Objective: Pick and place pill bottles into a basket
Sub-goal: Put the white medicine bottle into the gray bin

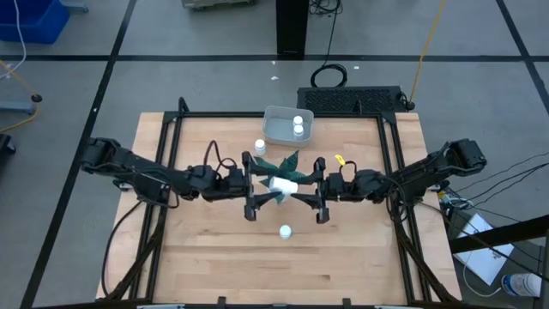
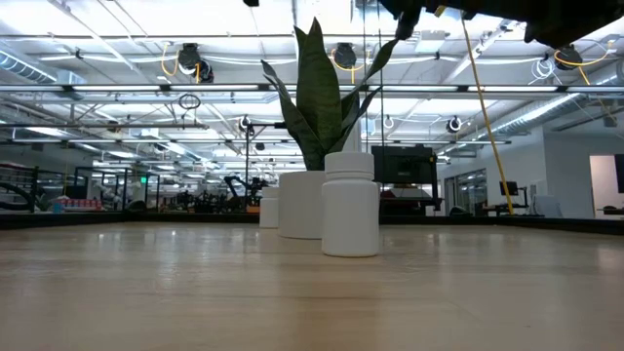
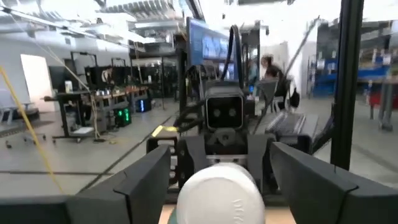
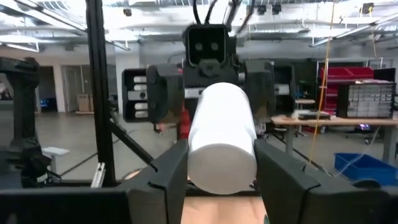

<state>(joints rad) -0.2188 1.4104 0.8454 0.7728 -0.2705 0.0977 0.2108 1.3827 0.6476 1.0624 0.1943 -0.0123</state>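
I'm mid-handover above the table's middle: a white pill bottle (image 1: 284, 184) lies sideways between both arms. My right gripper (image 4: 219, 163) clamps its fingers on it; my left gripper (image 3: 217, 180) has its fingers spread clear. Next I'd carry it far to the basket (image 1: 273, 130), which holds two.

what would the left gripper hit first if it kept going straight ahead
The bottle lying between its open fingers, which the right gripper grips from the far end. Behind the bottle comes the right gripper itself, facing the left gripper head-on above the table's middle.
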